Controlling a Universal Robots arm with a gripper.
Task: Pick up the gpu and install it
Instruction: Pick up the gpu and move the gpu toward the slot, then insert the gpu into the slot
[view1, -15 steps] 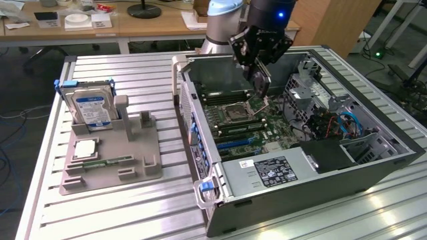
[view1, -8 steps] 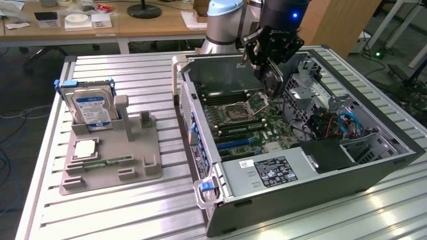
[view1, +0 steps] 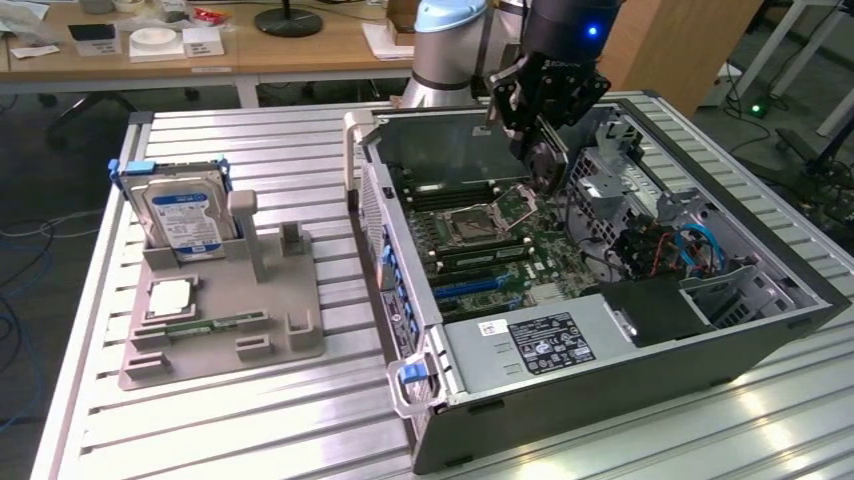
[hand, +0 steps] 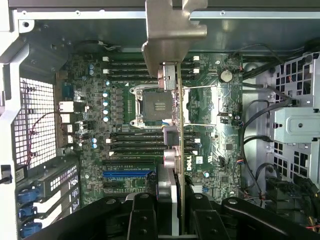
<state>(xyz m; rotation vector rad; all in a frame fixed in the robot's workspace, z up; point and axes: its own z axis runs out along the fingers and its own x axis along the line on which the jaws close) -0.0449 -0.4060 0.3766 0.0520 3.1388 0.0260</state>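
"Where does the gpu sit?"

"It is pinched edge-on between the pincer's two fingers, and its metal bracket juts out past the fingertips."

"And below the pincer?"

"The open computer case on the table. The card hangs over the motherboard, across the CPU socket."

The arm is pale blue and silver. It stands at the far edge of the worktop, as the exterior view shows it. Its black wrist points down, and a small blue light glows on it. The black claw hangs under the wrist and aims down too. Its two fingers squeeze the gpu, which stands on its thin edge between them.
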